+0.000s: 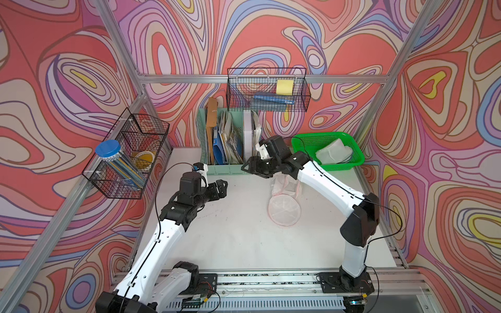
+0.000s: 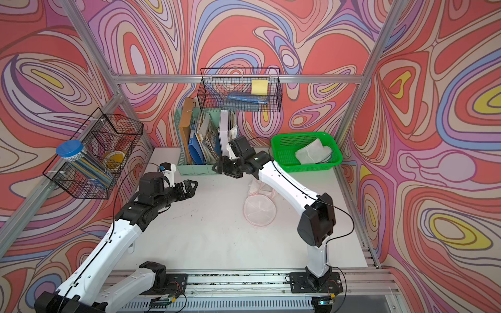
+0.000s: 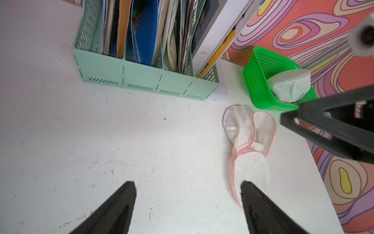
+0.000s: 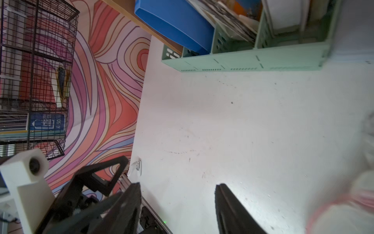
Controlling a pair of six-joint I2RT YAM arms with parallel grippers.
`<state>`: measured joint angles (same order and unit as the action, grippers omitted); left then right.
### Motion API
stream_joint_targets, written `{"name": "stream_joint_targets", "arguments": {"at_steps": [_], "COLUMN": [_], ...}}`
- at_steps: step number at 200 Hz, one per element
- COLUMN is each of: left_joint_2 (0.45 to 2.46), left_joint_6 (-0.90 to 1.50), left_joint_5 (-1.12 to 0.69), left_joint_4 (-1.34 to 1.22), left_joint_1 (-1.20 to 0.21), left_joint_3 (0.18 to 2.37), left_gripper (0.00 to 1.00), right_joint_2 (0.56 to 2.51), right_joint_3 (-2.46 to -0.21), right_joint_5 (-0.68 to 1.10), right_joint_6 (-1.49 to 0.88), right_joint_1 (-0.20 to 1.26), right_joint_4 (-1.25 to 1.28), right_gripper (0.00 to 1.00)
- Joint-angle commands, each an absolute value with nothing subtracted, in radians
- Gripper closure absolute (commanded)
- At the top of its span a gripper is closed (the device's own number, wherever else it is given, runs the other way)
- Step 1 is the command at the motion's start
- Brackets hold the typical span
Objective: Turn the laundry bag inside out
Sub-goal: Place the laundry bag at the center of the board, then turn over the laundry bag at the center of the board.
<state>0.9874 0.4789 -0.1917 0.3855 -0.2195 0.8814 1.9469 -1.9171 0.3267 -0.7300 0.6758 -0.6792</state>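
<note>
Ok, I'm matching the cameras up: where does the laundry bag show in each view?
Top view: bag, right of centre, partly under the right arm.
Top view: bag, same place, slightly further left.
Left wrist: bag beside the green basket.
Right wrist: probably the bag, a blurred pink-rimmed shape at the frame edge.
Shared landmark: file rack.

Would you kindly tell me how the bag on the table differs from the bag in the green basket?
The table bag has pink trim; the basket bag has white trim. The table bag lies stretched out on the table; the basket bag sits bunched in the green basket. Both are see-through white mesh.
</note>
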Motion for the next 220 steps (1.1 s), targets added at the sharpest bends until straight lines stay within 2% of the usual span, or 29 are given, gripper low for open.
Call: {"name": "stream_joint_targets", "arguments": {"at_steps": [1,43,97,113,152,167,185,199,217,220], "left_joint_2": [0.984,1.042,1.183,1.247,1.422,1.503,1.596,1.669,1.752,1.763], "left_joint_6": [0.468,0.480,0.501,0.514,0.544,0.546,0.506,0.444,0.413,0.414], "left_joint_5": [-0.238,-0.269,-0.206,-0.204,-0.170,-0.194,-0.183,-0.133,-0.102,-0.106], "left_joint_4": [0.422,0.407,0.349,0.329,0.291,0.284,0.301,0.342,0.387,0.391], "left_joint_1": [-0.227,-0.269,-0.435,-0.497,-0.655,-0.700,-0.792,-0.858,-0.899,-0.898], "left_joint_3": [0.875,0.871,0.906,0.930,1.007,1.040,1.103,1.182,1.264,1.275], "left_gripper": [0.15,0.27,0.30,0.31,0.32,0.37,0.38,0.38,0.39,0.39], "right_joint_2": [1.948,1.834,1.708,1.714,1.825,1.873,1.916,1.938,1.959,1.962], "right_joint_3": [-1.924,-1.683,-1.508,-1.483,-1.459,-1.472,-1.474,-1.472,-1.468,-1.468], "right_joint_5": [0.253,0.196,-0.074,-0.127,-0.110,-0.108,-0.095,-0.066,-0.050,-0.042], "right_joint_6": [-0.699,-0.652,-0.513,-0.479,-0.403,-0.388,-0.385,-0.377,-0.371,-0.370], "right_joint_1": [0.657,0.582,0.459,0.418,0.317,0.294,0.265,0.245,0.226,0.224], "right_joint_4": [-0.729,-0.686,-0.759,-0.757,-0.704,-0.694,-0.675,-0.653,-0.630,-0.626], "right_gripper": [0.39,0.38,0.39,0.40,0.41,0.40,0.41,0.43,0.56,0.61]}}
